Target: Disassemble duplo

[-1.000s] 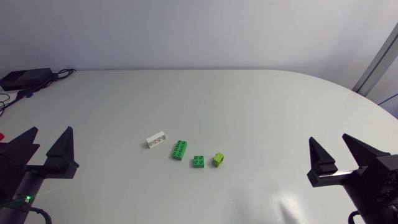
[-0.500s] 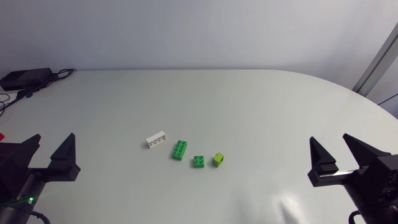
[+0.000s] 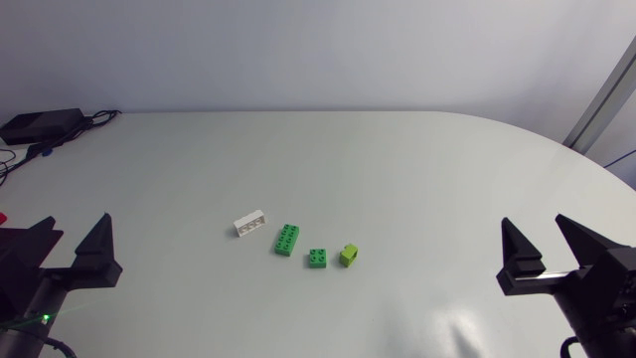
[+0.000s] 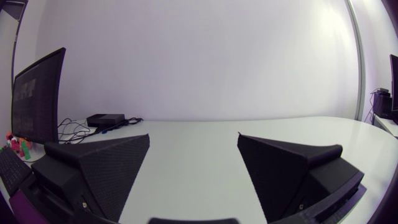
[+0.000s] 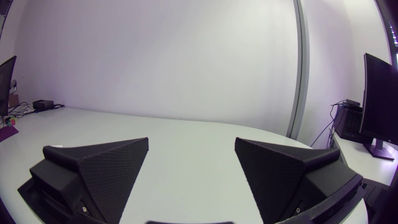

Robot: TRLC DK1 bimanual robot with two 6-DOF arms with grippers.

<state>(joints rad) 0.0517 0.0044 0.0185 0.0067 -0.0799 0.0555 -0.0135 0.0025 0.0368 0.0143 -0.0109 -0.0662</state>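
Four bricks lie loose near the middle of the worktop (image 3: pixel 397 159), a little toward its near edge: a white brick (image 3: pixel 250 225), a long green brick (image 3: pixel 288 240) just beside it, a square green brick (image 3: pixel 317 258) and a lime brick (image 3: pixel 349 255). As far as the head view shows, none is joined to another, so the pulling apart looks done.

The likeliest trouble is a needless reach. Such light bricks would probably slide at the brush of a broad finger. The square green and lime bricks sit so near each other that a grab for one could knock the other.

The left gripper (image 3: pixel 79 221) sits by the near left edge and the right gripper (image 3: pixel 535 221) by the near right edge. Both have their jaws spread wide with nothing between them.

All the bricks are well apart from every edge, so a fall seems unlikely. Wide bare worktop separates each gripper from the row. A black box (image 3: pixel 40 124) with cables occupies the far left corner, well away from the left arm.
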